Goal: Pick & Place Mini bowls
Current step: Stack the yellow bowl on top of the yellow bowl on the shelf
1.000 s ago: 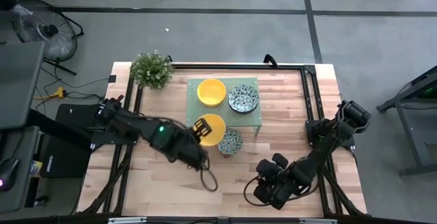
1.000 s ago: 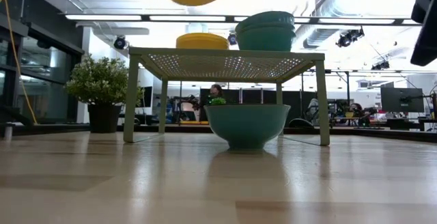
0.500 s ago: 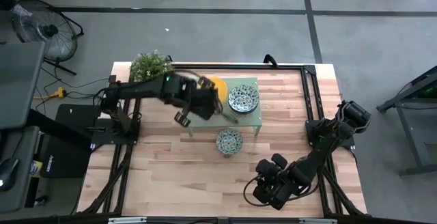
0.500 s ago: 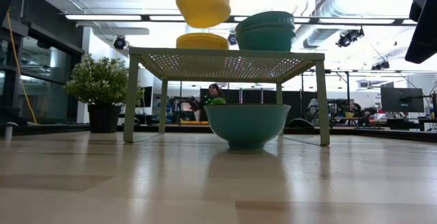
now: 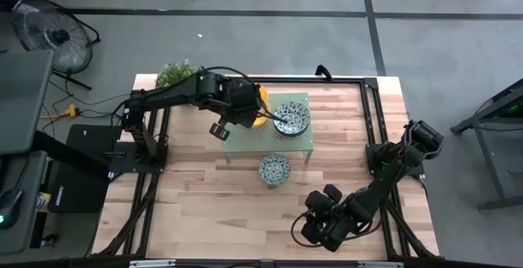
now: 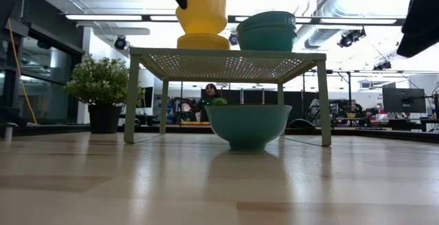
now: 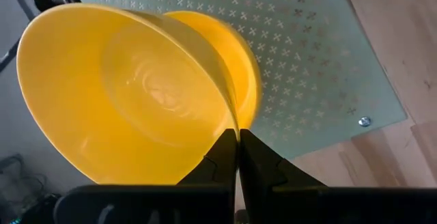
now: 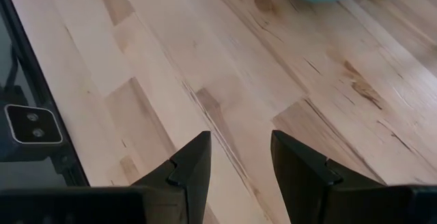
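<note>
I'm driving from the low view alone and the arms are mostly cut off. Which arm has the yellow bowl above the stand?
Observer: The left gripper, pinching the rim of the held yellow bowl.
Operator: Is it over the other yellow one?
Observer: Yes, the stacked yellow bowl lies just beneath it on the green stand.
Operator: And the right arm?
Observer: The right gripper waits open near the table's front, facing the patterned bowl on the wood.

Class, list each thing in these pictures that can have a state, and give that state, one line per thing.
Left gripper: shut on the held yellow bowl's rim.
Held yellow bowl: tilted, above the yellow stack.
Patterned bowls: stacked on the green stand.
Single patterned bowl: upright on the table.
Right gripper: open, empty.
</note>
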